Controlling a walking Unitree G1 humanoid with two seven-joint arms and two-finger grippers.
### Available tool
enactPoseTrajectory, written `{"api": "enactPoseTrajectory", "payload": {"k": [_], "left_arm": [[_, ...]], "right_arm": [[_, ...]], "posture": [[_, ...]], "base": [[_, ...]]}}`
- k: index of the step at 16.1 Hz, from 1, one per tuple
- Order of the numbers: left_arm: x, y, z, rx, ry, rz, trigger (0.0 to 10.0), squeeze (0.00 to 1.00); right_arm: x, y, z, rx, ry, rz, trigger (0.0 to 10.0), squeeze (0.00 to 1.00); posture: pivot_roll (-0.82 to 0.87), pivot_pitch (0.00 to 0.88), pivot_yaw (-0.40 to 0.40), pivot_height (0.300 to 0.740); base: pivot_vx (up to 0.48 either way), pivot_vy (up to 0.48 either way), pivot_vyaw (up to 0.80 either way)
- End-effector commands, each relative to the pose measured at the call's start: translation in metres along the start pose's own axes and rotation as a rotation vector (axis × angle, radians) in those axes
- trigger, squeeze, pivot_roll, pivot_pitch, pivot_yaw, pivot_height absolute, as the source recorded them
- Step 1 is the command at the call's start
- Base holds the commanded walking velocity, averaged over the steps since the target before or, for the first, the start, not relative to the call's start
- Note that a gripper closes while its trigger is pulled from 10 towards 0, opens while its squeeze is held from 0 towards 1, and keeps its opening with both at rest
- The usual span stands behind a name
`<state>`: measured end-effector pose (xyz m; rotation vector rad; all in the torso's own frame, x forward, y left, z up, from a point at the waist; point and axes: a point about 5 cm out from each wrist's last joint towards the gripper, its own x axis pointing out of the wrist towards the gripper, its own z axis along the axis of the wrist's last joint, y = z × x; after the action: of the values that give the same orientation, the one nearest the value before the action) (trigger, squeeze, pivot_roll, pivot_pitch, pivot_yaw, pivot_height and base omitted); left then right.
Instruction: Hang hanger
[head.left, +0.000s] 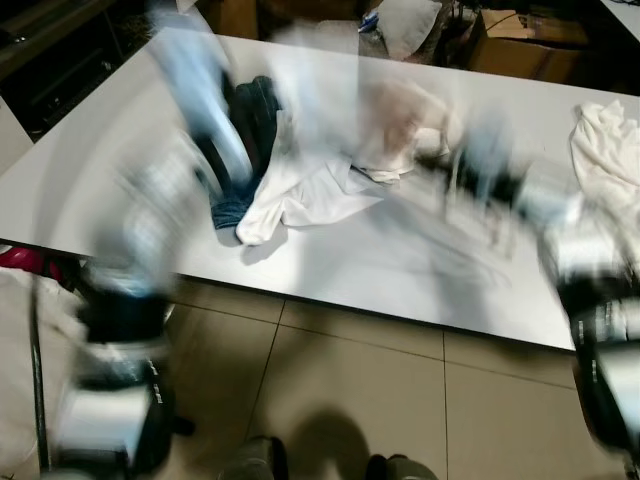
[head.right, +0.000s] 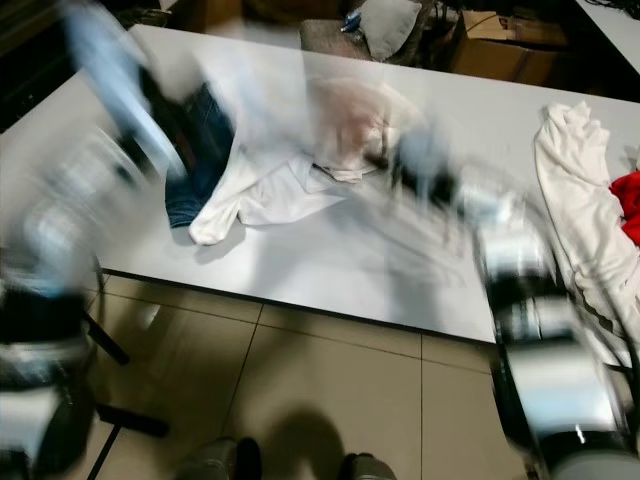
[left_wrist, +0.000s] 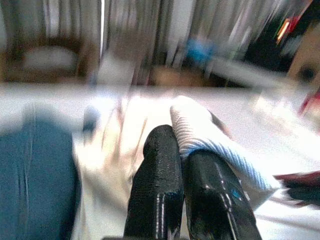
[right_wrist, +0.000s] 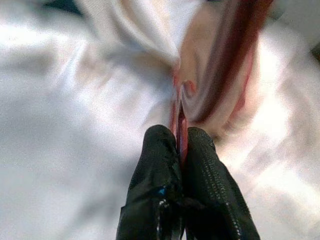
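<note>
Left eye view is showing one white table (head.left: 420, 270) carrying a heap of clothes: one pair of jeans (head.left: 250, 130), a white garment (head.left: 310, 195) and another white garment (head.left: 605, 150) at the far right. Both arms are smeared by blur. Left hand (left_wrist: 182, 150) is pinching a pale blue striped cloth (left_wrist: 210, 140). Right hand (right_wrist: 179, 145) is pressed together on a thin red edge (right_wrist: 180, 120), possibly the hanger, among white fabric; too blurred to tell.

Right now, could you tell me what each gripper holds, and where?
Left gripper: a fold of light-blue cloth. Right gripper: a thin red edge among white fabric.
</note>
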<state>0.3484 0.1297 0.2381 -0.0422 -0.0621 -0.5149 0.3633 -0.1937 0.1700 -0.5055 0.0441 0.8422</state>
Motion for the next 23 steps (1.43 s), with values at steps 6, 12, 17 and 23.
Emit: {"api": "enactPoseTrajectory", "payload": {"k": [6,12,17,23], "left_arm": [[0.013,0.011,-0.023,0.159,0.022,0.163,10.0,0.0],[0.02,0.062,0.003,0.197,-0.082,0.484,10.0,0.0],[-0.002,0.054,-0.07,0.223,0.147,0.242,10.0,0.0],[-0.078,0.033,-0.045,0.1,-0.026,-0.019,10.0,1.0]], "right_arm": [[-0.033,0.03,-0.025,0.005,0.053,0.132,10.0,0.0],[-0.071,0.031,-0.003,-0.052,0.088,0.247,10.0,0.0],[-0.116,0.017,0.058,-0.052,-0.044,0.243,10.0,0.0],[-0.117,0.026,0.067,0.096,-0.076,0.05,10.0,0.0]], "posture": [[-0.06,0.134,0.026,0.74],[-0.06,0.124,0.036,0.74],[-0.08,0.116,0.06,0.74],[-0.08,0.112,0.056,0.74]], "base": [[0.0,0.0,0.0],[0.0,0.0,0.0],[0.0,0.0,0.0],[0.0,0.0,0.0]]}}
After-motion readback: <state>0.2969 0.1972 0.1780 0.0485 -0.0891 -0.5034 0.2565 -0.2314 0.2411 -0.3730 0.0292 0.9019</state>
